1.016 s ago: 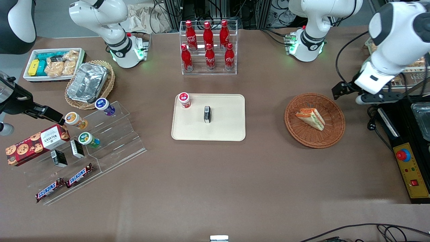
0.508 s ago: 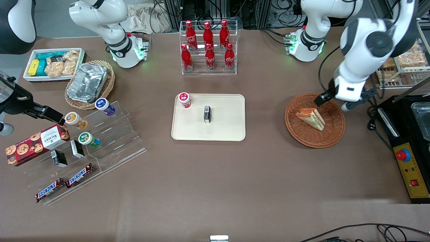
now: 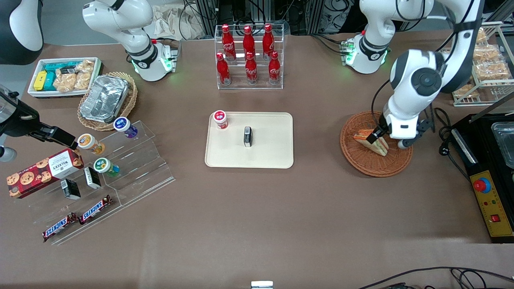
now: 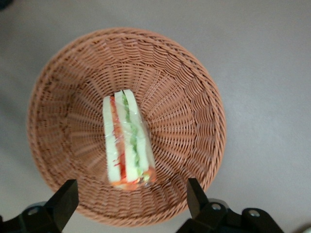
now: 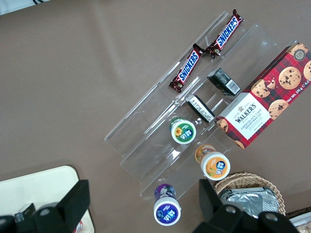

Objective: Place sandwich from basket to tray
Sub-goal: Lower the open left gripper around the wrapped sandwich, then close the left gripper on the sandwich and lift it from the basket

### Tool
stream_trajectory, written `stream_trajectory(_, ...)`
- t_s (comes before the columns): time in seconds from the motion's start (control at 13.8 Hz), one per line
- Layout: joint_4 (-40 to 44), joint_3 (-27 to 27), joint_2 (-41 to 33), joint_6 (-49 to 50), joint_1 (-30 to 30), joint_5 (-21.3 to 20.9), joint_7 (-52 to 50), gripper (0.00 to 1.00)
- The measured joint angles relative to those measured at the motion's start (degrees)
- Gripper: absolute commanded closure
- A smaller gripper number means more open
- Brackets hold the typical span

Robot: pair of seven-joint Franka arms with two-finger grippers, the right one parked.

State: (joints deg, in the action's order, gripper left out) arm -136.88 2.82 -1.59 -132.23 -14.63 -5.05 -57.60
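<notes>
Item: triangular wedge sandwich of pale bread with green, red and orange filling layers [image 3: 371,141] [image 4: 128,140], clear-wrapped. Location: lying in the round, shallow, reddish-brown woven wicker basket [image 3: 357,154] [image 4: 189,111], near its centre, filling layers facing up in the left wrist view. The basket stands on the brown tabletop [image 3: 257,208] toward the working arm's end.

Item: left arm's end effector [image 3: 377,135] [image 4: 131,204]. Location: directly above the sandwich, over the basket. State: fingers [image 4: 65,201] spread wide, one to each side of the wedge; nothing held, no visible contact with the bread.

Item: flat cream-beige rectangular tray with rounded corners and a low rim [image 3: 273,156]. Location: mid-tabletop, well apart from the basket. Contents: a small red-lidded jar [image 3: 220,119] at one corner; a small dark box [image 3: 247,136] near the middle.

Item: clear acrylic rack of six red cola bottles [image 3: 249,56]. Location: farther from the front camera than the tray.

Item: clear stepped acrylic display stand [image 3: 132,160] [image 5: 160,141]. Location: toward the parked arm's end. Contents: small lidded jars, dark boxes, two Snickers bars [image 3: 78,218] [image 5: 206,48] and a red tartan Walkers biscuit box [image 3: 42,171] [image 5: 265,109].

Item: lighter wicker basket with a foil container [image 3: 105,98]. Location: beside a white bin of snack packets [image 3: 64,76].
</notes>
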Motion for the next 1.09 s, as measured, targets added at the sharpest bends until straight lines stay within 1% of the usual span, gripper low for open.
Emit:
stream_trajectory(0.22,-3.6,0.0,2.3,-6.7,0.0,0.0,-3.1,0.01)
stream_trajectory(0.36,-6.1,0.1,2.3,-8.7,0.0,-0.1,-3.7,0.01)
stream_trajectory(0.65,-8.4,0.4,2.2,-10.0,0.1,-3.5,-5.1,0.02)
stream_trajectory(0.73,-8.4,0.4,2.2,-10.2,0.1,-4.1,-5.7,0.06)
stream_trajectory(0.87,-8.4,0.4,2.1,-10.4,0.1,-4.5,-6.4,0.24)
stream_trajectory(0.94,-8.4,0.4,2.1,-10.6,0.1,-4.6,-6.5,0.35)
stream_trajectory(1.09,-8.1,0.4,1.9,-11.1,0.1,-4.6,-7.1,0.66)
